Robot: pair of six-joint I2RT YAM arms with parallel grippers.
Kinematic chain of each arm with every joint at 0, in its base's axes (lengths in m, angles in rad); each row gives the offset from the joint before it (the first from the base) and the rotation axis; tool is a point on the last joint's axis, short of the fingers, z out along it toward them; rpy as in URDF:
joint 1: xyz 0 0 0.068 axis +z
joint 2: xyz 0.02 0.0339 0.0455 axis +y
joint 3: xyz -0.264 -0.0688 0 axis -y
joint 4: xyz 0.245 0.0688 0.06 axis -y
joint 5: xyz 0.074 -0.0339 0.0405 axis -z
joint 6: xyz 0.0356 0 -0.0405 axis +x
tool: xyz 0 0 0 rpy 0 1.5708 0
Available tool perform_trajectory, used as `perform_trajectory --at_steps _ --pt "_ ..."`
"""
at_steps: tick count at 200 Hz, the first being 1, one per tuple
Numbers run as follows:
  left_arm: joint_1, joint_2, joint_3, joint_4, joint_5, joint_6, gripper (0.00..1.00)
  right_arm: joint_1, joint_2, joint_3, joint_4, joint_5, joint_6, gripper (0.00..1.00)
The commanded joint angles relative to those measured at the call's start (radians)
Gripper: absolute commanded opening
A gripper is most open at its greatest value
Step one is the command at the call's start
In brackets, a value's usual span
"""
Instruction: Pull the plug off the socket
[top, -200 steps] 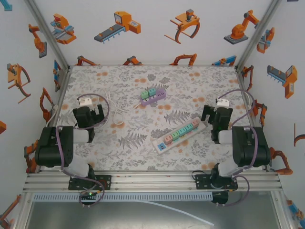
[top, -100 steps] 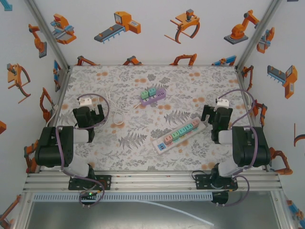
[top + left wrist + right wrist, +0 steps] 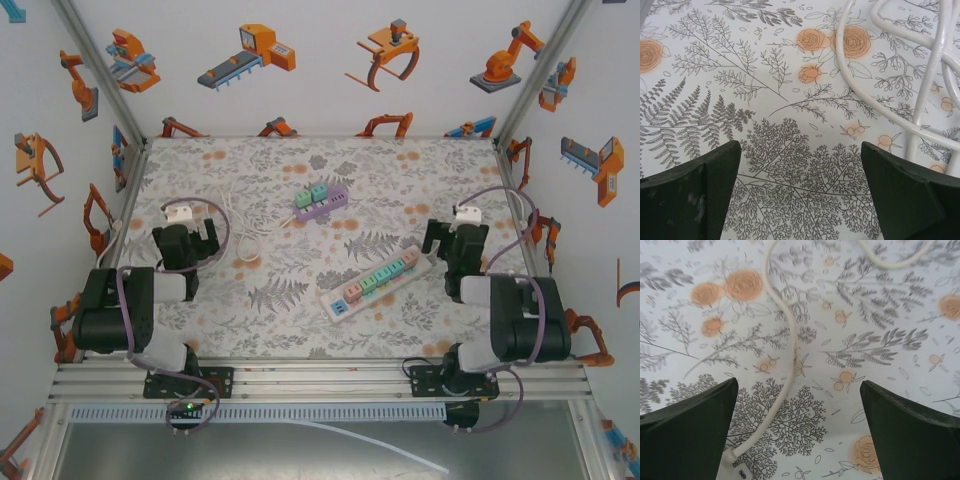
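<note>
Overhead, both arms are hanging above the floral desk [image 3: 270, 170]. The left gripper [image 3: 800, 150] is gaping wide beside looped white cable [image 3: 935, 50], and the right gripper [image 3: 797, 387] is equally spread, empty. Farther out, teal plugs [image 3: 318, 192] are sitting in a small purple socket block [image 3: 322, 206] mid-desk, behind a long white strip [image 3: 375, 280].

We see the left arm [image 3: 128, 312] and right arm [image 3: 518, 315] in matte black with pale grey link sections — purple cables [image 3: 223, 232] off the wrists, a white connector block [image 3: 178, 212] on each. The pincer fingers [image 3: 690, 195] are dark wedges with textured inner faces.
</note>
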Motion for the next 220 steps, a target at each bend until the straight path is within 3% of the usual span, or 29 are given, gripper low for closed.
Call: perform_trajectory --at_steps 1,38,65,86,105,119,135,157,189,220 --pt "-0.019 -0.149 -0.022 -0.027 -0.072 -0.002 0.97 0.003 -0.171 0.065 -0.152 -0.017 0.000 0.99" --pt "-0.087 -0.519 0.037 -0.386 -0.170 -0.001 0.97 0.003 -0.394 0.228 -0.566 -0.077 0.154 0.99" --pt "-0.125 -0.737 0.148 -0.697 -0.150 -0.134 0.97 0.002 -0.452 0.386 -0.881 -0.151 0.311 0.95" --pt "-0.137 -0.825 0.233 -0.872 -0.003 -0.254 0.97 0.003 -0.448 0.457 -1.040 -0.235 0.369 0.89" --pt "-0.165 -0.855 0.283 -0.957 0.213 -0.314 0.97 0.003 -0.418 0.502 -1.204 -0.127 0.553 0.81" --pt "-0.216 -0.865 0.308 -0.995 0.333 -0.330 0.97 0.003 -0.367 0.555 -1.317 -0.176 0.545 0.81" --pt "-0.341 -0.870 0.321 -1.023 0.372 -0.326 0.97 0.003 -0.304 0.598 -1.426 -0.204 0.520 0.84" --pt "-0.559 -0.865 0.328 -1.063 0.304 -0.314 0.97 0.003 -0.242 0.605 -1.495 -0.206 0.511 0.87" --pt "-0.802 -0.824 0.289 -1.064 0.176 -0.370 0.97 0.003 -0.224 0.528 -1.423 -0.261 0.545 0.87" --pt "-1.055 -0.716 0.215 -0.970 0.066 -0.293 0.97 0.003 -0.149 0.517 -1.381 -0.237 0.589 0.87"
